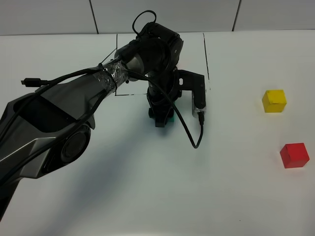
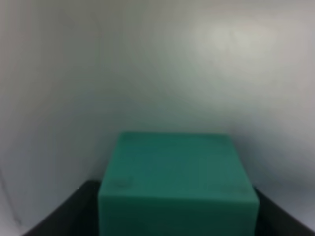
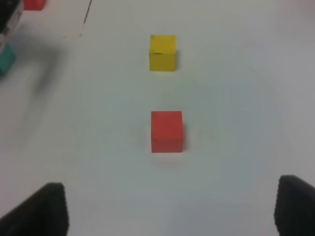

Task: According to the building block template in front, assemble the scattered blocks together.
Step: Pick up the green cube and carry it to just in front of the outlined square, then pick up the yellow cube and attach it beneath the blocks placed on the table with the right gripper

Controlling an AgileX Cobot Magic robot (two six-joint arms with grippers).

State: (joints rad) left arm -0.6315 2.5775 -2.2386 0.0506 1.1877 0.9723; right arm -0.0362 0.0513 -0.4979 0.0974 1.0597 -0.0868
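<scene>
Teal cube point(image 2: 177, 182) fills the near field of the left wrist camera, seated between the two black fingers point(image 2: 69, 211) of the left tool point(image 1: 160, 119). I cannot tell whether they clamp it or stand just clear. From above, I see that tool pointing down at the table point(image 1: 147, 196), just outside the near edge of a pen-drawn rectangle point(image 1: 205, 54). Right tool point(image 3: 171, 209): released, fingers spread wide, nothing between them. Ahead of it lies the red cube point(image 3: 167, 130), with the yellow cube point(image 3: 162, 51) beyond. The two are apart, and both are well right of the teal one.

teal cube point(image 2: 177, 187), yellow cube point(image 1: 274, 101), red cube point(image 1: 294, 155) — smooth, matt; table point(image 1: 147, 196) — matt white.
</scene>
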